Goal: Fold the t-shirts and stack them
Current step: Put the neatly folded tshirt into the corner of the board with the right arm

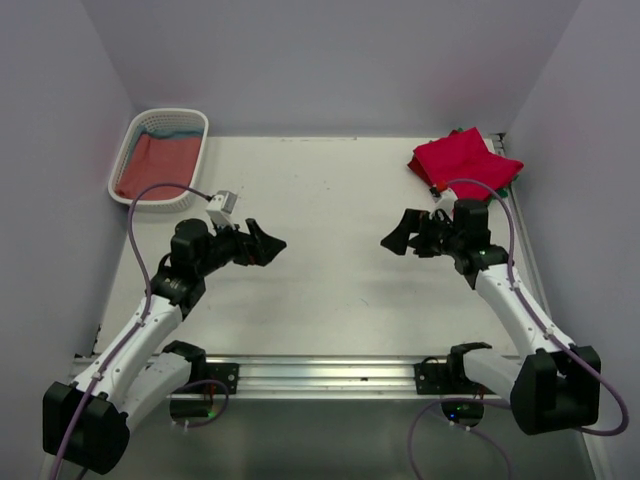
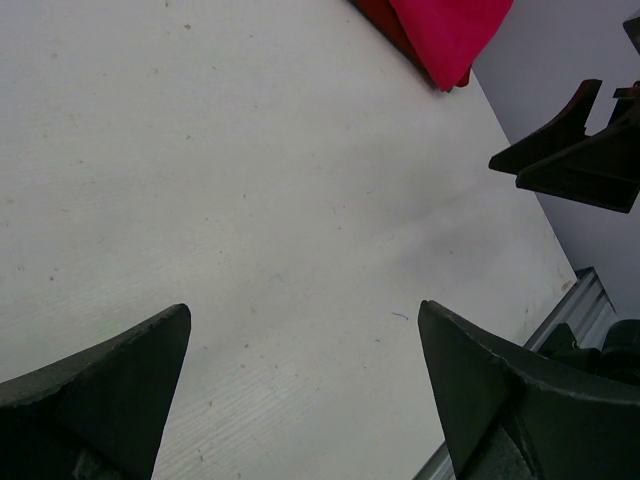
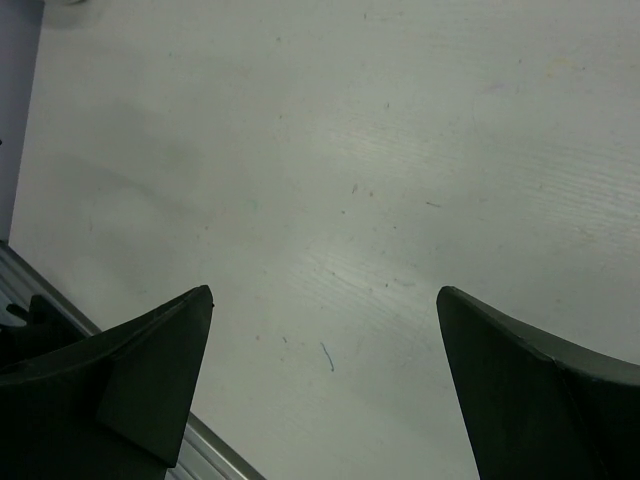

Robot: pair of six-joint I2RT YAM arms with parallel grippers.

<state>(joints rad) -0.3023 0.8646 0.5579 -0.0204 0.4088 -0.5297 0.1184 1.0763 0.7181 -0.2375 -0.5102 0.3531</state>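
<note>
"Top external, far left: what sat there?"

"A white basket (image 1: 200, 150) in the far-left corner of the surface (image 1: 330, 190). A dusty-red tee (image 1: 155, 165) lay in it, and a blue one (image 1: 165, 128) showed at its far end."

"And the left arm?"

"The left arm (image 1: 150, 320) reached inward over bare surface, its jaws spread wide and empty. In the left wrist view its fingers (image 2: 110, 400) stood well apart with nothing between them."

"The right one?"

"The right arm (image 1: 510, 300) mirrored it. Its jaws pointed toward the left ones but were well apart from them, and they were wide open too, holding nothing. The right wrist view showed only bare surface between its fingers (image 3: 120, 370)."

"Where were the folded tees?"

"Stacked in the far-right corner, just beyond the right arm's wrist. A crimson tee (image 1: 465, 160) was on top, a darker red tee (image 2: 385, 15) lay under it, and a green edge (image 1: 510, 182) peeked out at the stack's right side."
</note>
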